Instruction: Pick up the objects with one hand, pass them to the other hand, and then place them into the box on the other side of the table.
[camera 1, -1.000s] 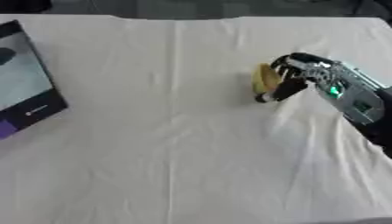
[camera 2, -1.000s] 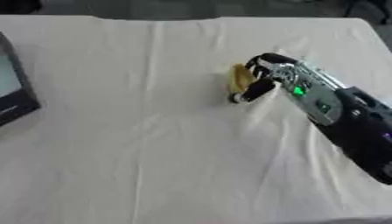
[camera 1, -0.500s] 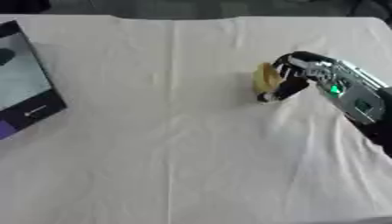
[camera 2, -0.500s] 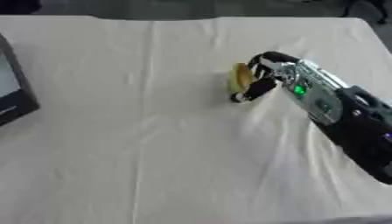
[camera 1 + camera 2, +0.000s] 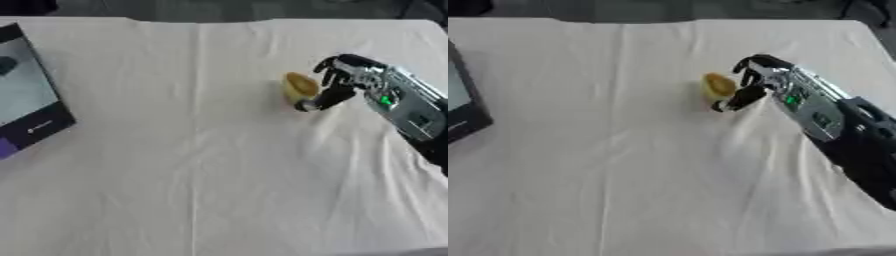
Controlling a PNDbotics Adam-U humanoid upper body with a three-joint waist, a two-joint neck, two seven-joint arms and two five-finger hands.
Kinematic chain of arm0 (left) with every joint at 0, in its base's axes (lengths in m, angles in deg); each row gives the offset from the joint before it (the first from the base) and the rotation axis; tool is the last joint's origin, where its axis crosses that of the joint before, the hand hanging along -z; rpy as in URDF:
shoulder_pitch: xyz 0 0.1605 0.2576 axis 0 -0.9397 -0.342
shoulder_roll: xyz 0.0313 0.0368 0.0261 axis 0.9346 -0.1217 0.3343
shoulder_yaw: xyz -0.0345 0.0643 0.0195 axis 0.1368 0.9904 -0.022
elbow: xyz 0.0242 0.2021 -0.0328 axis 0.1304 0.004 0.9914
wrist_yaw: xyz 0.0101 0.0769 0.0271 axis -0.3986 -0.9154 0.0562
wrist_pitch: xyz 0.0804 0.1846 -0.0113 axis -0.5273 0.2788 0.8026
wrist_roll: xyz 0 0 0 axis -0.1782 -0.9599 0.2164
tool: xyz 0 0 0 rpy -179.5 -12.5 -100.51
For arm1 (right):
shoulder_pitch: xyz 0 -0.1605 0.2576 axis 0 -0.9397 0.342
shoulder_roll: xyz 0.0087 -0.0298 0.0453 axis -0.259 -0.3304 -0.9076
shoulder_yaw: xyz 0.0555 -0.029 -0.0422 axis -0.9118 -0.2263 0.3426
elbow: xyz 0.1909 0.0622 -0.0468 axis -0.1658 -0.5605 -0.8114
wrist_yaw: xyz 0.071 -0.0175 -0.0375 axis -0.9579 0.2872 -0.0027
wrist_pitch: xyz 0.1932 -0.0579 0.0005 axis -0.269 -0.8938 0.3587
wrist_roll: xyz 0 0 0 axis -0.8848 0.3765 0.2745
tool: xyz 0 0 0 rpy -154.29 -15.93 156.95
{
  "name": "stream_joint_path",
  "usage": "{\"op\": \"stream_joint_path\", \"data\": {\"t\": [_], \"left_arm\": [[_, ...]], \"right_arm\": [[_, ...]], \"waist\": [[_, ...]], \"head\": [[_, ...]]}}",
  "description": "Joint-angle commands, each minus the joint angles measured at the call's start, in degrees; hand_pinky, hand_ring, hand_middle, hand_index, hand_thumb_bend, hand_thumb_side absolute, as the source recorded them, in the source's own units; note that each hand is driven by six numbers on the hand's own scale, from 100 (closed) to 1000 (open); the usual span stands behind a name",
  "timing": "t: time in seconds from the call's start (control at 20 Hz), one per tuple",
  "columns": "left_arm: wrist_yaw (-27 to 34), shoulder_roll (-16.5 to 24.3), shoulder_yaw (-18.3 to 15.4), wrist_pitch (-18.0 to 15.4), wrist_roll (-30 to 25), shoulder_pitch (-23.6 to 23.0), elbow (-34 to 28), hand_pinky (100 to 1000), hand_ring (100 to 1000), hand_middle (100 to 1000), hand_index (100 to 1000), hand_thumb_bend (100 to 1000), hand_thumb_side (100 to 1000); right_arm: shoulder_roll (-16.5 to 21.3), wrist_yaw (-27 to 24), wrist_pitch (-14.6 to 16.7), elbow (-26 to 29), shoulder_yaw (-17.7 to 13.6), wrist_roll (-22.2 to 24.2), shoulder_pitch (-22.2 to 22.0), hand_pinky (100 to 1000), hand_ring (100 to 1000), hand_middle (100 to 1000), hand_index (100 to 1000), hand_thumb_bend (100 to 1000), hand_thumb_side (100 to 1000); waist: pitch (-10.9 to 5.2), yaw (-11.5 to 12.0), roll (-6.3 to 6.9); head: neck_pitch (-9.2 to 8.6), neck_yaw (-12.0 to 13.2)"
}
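A small yellow rounded object (image 5: pixel 299 86) sits on the white tablecloth right of the middle. My right hand (image 5: pixel 348 79) comes in from the right edge and is open beside it. The fingers curl at its upper right side, and the thumb (image 5: pixel 317 101) presses against its lower right edge. The object's left face shows in full and its base seems to touch the cloth. The box (image 5: pixel 26 97), dark-rimmed with a grey inside, lies at the far left edge and is partly cut off. My left hand shows in neither view.
The white cloth (image 5: pixel 192 165) covers the whole table, with folds bunched below my right forearm (image 5: pixel 842 130). The table's far edge (image 5: pixel 219 20) runs along the top, with dark floor beyond it.
The yellow object now shows more fully, a little left of and above where it was. My right hand has barely shifted beside it.
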Motion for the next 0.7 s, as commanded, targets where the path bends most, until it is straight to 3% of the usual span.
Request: {"op": "stream_joint_path", "data": {"t": [0.05,0.7], "left_arm": [[-0.49,0.92,-0.32,-0.01,-0.16,0.88,-0.52,806,665,625,701,717,415],[-0.48,0.6,-0.3,0.05,-0.23,0.85,-0.58,806,665,626,700,714,415]], "right_arm": [[2.35,-0.06,-0.37,0.5,-0.72,-0.43,0.58,844,720,642,891,572,402],[0.28,0.81,0.28,-1.98,0.6,0.65,2.13,844,721,643,870,576,399]], "waist": [[-0.53,0.0,0.27],[-0.32,0.31,0.35]], "head": [[0.33,-0.04],[0.33,-0.44]]}}
